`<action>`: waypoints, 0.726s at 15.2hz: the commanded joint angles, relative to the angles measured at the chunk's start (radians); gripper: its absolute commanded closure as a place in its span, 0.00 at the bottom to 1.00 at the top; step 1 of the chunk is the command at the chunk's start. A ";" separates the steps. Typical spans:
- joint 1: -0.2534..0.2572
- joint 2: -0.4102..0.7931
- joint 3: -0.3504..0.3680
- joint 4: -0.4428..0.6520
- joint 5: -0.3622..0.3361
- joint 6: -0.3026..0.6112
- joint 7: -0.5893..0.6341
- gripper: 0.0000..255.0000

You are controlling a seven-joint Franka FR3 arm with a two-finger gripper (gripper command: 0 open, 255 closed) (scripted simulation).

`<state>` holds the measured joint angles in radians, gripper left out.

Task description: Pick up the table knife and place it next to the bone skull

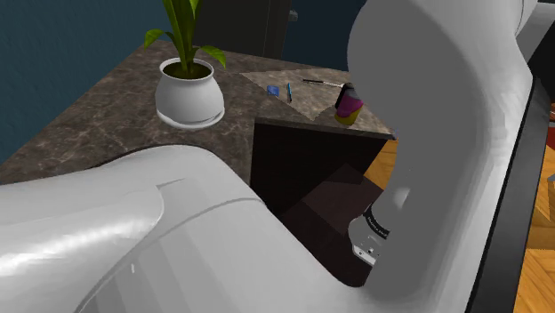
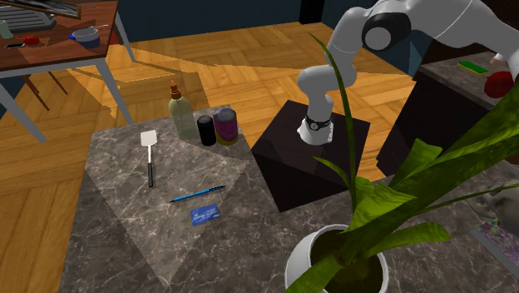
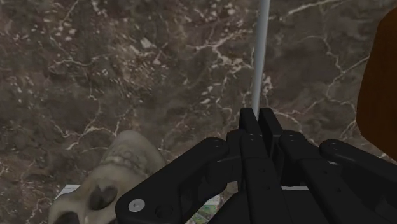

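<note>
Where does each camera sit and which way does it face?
Shoulder view: behind the arm, looking over the marble counter toward the potted plant; its white links block the foreground.
Second exterior view: across the counter, behind the plant, facing the arm and stand.
Wrist view: on the hand, looking down at marble surface; end effector shut on table knife, skull beside.
Shared: both exterior views show plant and blue card.
</note>
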<state>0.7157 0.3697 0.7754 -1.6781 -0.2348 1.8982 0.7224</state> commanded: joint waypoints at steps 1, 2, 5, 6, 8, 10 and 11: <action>0.000 0.007 -0.004 -0.020 -0.007 0.026 0.003 1.00; 0.001 0.011 -0.005 -0.029 -0.010 0.037 0.005 1.00; 0.004 0.026 -0.012 -0.053 -0.022 0.072 0.012 1.00; 0.005 0.031 -0.014 -0.060 -0.027 0.083 0.015 1.00; 0.008 0.042 -0.019 -0.074 -0.036 0.105 0.020 1.00; 0.011 0.053 -0.024 -0.087 -0.045 0.127 0.026 1.00; 0.013 0.059 -0.028 -0.093 -0.051 0.138 0.029 1.00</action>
<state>0.7272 0.4243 0.7502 -1.7650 -0.2810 2.0255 0.7484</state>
